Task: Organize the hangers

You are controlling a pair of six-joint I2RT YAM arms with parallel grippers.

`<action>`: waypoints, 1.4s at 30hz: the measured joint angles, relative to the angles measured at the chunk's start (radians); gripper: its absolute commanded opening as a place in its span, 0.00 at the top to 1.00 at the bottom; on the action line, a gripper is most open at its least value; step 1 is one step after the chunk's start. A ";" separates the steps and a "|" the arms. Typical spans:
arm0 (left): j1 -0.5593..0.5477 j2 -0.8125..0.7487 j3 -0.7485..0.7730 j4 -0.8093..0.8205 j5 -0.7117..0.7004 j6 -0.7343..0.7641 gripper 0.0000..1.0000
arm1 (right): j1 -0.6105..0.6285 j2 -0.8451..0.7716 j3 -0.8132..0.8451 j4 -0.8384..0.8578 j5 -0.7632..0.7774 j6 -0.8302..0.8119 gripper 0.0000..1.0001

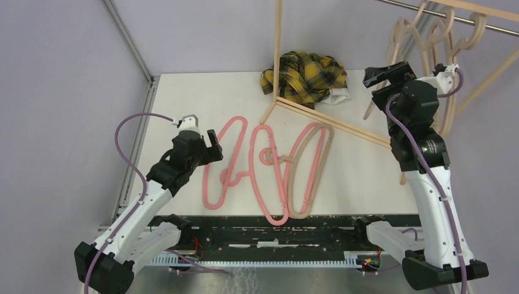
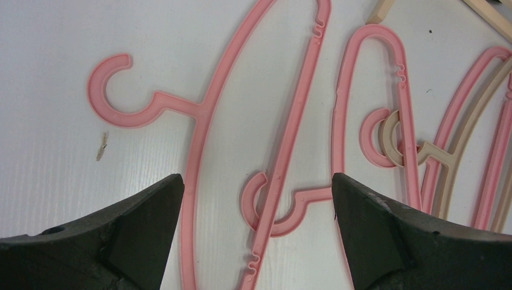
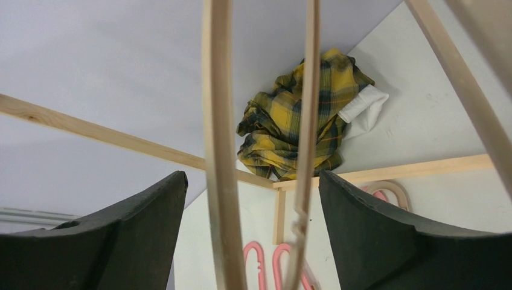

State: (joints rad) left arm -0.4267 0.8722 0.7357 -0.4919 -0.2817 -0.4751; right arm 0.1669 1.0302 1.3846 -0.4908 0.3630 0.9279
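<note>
Bare table [image 1: 183, 98] lies left of the rack [image 1: 278, 49]; pink hangers [image 1: 269, 171] sprawl tangled there. Left gripper [image 2: 256, 187], jaws spread, hangs well above them. Right gripper [image 3: 253, 181], jaws spread, straddles a tan hanger [image 3: 217, 121] by the rack, not pinching it.

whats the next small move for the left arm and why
Probably lower the left gripper straight down and close on the slanted bar of the pink hanger. The gripper is open and holds nothing, and that bar lies flat on the table right between its fingers. A second hanger's hook crosses the bar there, so the lift should be slow.
</note>
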 measured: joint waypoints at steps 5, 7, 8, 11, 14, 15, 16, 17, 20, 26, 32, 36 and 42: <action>0.000 0.000 0.000 0.000 0.000 0.000 0.01 | 0.000 -0.087 0.047 -0.057 0.022 -0.066 0.10; 0.000 0.000 0.000 0.000 0.000 0.000 0.01 | 0.000 -0.123 0.069 -0.082 0.052 -0.100 0.09; 0.000 0.000 0.000 0.000 0.001 0.000 0.01 | 0.000 -0.143 0.082 -0.096 0.074 -0.122 0.09; 0.000 0.003 0.000 0.000 0.001 0.000 0.01 | 0.000 -0.186 0.110 -0.127 0.138 -0.187 0.10; 0.000 0.012 0.000 0.001 0.003 0.000 0.01 | 0.000 -0.230 0.118 -0.121 0.164 -0.274 0.14; 0.000 0.016 0.000 0.001 0.003 0.000 0.01 | -0.001 -0.236 0.118 -0.114 0.153 -0.298 0.15; 0.000 0.019 0.000 0.002 0.003 0.000 0.01 | -0.002 -0.237 0.119 -0.104 0.133 -0.323 0.17; 0.000 0.022 0.000 0.002 0.004 0.000 0.01 | -0.002 -0.235 0.123 -0.100 0.100 -0.344 0.19; 0.000 0.034 0.000 0.012 0.004 0.000 0.01 | -0.003 -0.169 0.185 -0.103 -0.069 -0.402 0.26; 0.000 0.048 0.000 0.026 0.004 0.000 0.01 | 0.048 0.019 0.248 -0.102 -0.348 -0.449 0.28; 0.000 0.068 0.000 0.031 0.004 0.000 0.01 | 0.262 0.152 0.202 -0.174 -0.359 -0.512 0.29; 0.000 0.085 0.000 0.031 0.004 0.000 0.01 | 0.348 0.171 0.048 -0.157 -0.351 -0.512 0.32; 0.000 0.098 0.000 0.033 0.004 0.000 0.01 | 0.424 0.245 -0.256 -0.144 -0.318 -0.454 0.34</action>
State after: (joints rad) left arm -0.4267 0.9703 0.7353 -0.4591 -0.2779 -0.4751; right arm 0.5911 1.2747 1.1290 -0.6350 0.0452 0.4744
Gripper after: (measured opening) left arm 0.991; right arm 0.667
